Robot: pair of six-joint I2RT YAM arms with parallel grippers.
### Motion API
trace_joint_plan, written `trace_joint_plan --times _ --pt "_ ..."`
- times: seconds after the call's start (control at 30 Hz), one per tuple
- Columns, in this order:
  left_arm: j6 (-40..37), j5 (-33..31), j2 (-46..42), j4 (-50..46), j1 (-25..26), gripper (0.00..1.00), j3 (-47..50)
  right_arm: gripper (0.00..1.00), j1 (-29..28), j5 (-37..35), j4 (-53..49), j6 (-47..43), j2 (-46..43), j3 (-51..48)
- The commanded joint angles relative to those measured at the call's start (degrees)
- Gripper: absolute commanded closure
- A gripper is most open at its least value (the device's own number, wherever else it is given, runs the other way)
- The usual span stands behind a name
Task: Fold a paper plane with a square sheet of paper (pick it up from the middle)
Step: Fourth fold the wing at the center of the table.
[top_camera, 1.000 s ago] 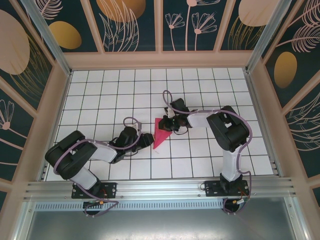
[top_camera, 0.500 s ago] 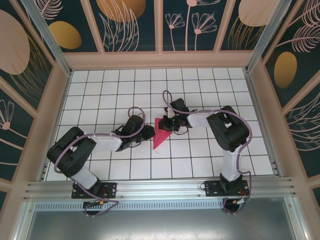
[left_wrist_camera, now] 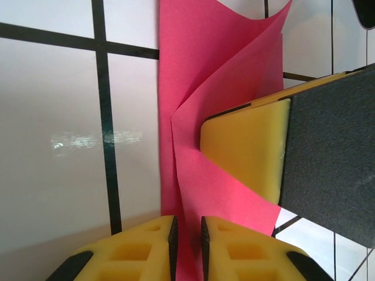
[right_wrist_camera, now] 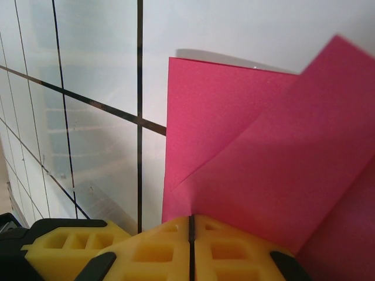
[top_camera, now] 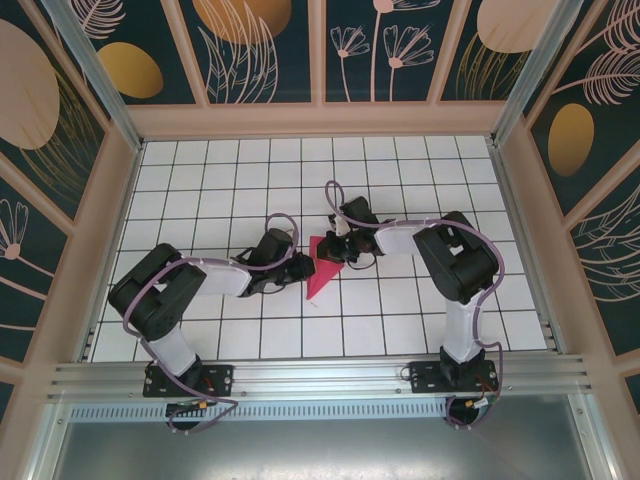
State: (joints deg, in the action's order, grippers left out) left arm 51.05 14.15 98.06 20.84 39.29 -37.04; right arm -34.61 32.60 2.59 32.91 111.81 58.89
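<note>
Left jaws: the left gripper (left_wrist_camera: 187, 227) stands narrow, its yellow fingers (left_wrist_camera: 135, 246) still apart over a fold of the thin magenta-pink paper sheet (left_wrist_camera: 202, 64).
Right jaws: the right gripper (right_wrist_camera: 190, 221) is pressed together, tips against the sheet; whether a layer sits between them I cannot tell.
Sheet: partly folded, tapering toward 6 o'clock, lying near the middle of the white, black-gridded tiled table (top_camera: 400, 180).
Arms: seen from above, the left gripper is at the sheet's 9 o'clock, the right gripper at its 1 o'clock.

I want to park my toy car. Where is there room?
Bare tiles lie along the far wall and by the right wall. The middle is crowded: the left gripper and right gripper are both at the pink paper.
</note>
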Motion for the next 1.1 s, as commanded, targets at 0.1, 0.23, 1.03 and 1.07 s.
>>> trace_joint_plan --times 0.1,0.23,1.03,1.07 --pt "0.2 2.3 1.9 2.7 0.1 0.84 -0.2 0.89 -0.5 0.6 -1.2 -1.4 1.2 0.4" --pt "0.7 2.0 2.4 3.4 0.0 0.91 0.5 0.89 -0.5 0.6 -1.2 -1.4 1.2 0.6" --pt "0.4 -0.4 3.6 4.1 0.1 1.0 3.7 0.9 -1.3 -3.5 -0.3 4.8 -12.4 -6.3" --pt "0.4 -0.5 3.7 4.1 0.0 1.0 3.7 0.92 -1.6 -3.5 0.4 5.5 -13.0 -7.4"
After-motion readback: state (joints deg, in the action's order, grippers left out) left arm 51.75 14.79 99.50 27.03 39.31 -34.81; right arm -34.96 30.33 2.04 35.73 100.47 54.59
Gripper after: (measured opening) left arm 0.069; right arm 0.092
